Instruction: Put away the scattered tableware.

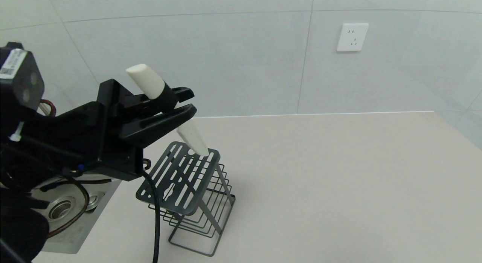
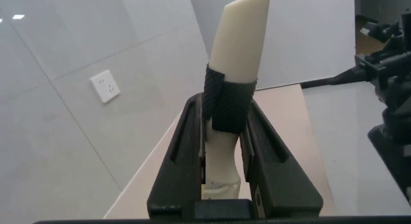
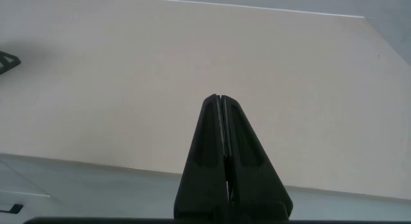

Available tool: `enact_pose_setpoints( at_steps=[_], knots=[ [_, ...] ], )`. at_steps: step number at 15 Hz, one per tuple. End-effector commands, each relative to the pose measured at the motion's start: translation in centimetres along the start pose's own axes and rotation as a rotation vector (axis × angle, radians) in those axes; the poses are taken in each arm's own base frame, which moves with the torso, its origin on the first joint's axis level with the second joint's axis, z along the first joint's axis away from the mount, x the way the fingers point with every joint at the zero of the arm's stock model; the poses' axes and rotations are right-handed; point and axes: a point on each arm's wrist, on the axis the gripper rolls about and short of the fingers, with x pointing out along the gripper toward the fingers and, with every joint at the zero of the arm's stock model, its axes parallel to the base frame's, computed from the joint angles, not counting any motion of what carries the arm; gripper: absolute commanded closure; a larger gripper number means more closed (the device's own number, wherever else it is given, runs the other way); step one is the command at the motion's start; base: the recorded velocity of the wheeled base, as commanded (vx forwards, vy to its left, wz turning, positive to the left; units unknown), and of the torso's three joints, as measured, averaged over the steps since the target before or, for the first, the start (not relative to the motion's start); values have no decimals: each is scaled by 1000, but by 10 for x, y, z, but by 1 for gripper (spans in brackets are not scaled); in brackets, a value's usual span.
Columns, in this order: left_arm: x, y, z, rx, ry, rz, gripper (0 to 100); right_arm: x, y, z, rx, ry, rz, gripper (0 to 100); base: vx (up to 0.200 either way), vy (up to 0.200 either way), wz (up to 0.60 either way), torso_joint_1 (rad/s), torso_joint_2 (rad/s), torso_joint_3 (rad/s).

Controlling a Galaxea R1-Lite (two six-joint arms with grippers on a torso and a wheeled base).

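Left hand (image 1: 190,101) is hanging above the near left part of the bench (image 1: 339,180), pinching a white knife (image 1: 146,81) between its two black fingers. The fingers are gripping it around a dark textured band at its middle. The pale handle is sticking up and back toward the robot, and the pale blade is slanting down on the other side of the fingers. From the wrist camera on that arm, the fingers are sitting close on either side of the band, with the white body running up between them.

The blade tip is meeting the slotted top of a dark wire rack (image 1: 177,180) near the plate's far edge. Whether it is actually inside a slot, I cannot tell from here. The rack is standing on the bench right below the hand, its flat top plate tilting toward the robot and its wire frame spreading out underneath.

A steel sink (image 1: 60,208) is sitting in the bench to the left of the rack, partly behind the arm's cables.

Right hand (image 3: 219,102) is hovering over bare bench with its fingers pressed together, so that a thin line is showing between them, and it is carrying nothing.

A white socket (image 1: 352,37) is sitting on the tiled wall behind the bench, well off to the right.
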Motion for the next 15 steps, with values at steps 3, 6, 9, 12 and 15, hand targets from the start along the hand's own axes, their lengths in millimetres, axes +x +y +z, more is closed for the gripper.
enact_pose_setpoints(
  at_steps=[3, 6, 9, 12, 15],
  knots=[
    [2, 9, -17, -28, 26, 11, 100, 0, 0, 0, 0, 0, 0, 100, 0, 0, 0, 0, 0, 0],
    [-3, 2, -15, -38, 34, 13, 100, 0, 0, 0, 0, 0, 0, 100, 0, 0, 0, 0, 0, 0],
    [-5, -2, -16, -45, 41, 14, 100, 0, 0, 0, 0, 0, 0, 100, 0, 0, 0, 0, 0, 0],
    [-5, -2, -17, -48, 43, 14, 100, 0, 0, 0, 0, 0, 0, 100, 0, 0, 0, 0, 0, 0],
    [-6, -1, -20, -57, 49, 15, 100, 0, 0, 0, 0, 0, 0, 100, 0, 0, 0, 0, 0, 0]
  ],
)
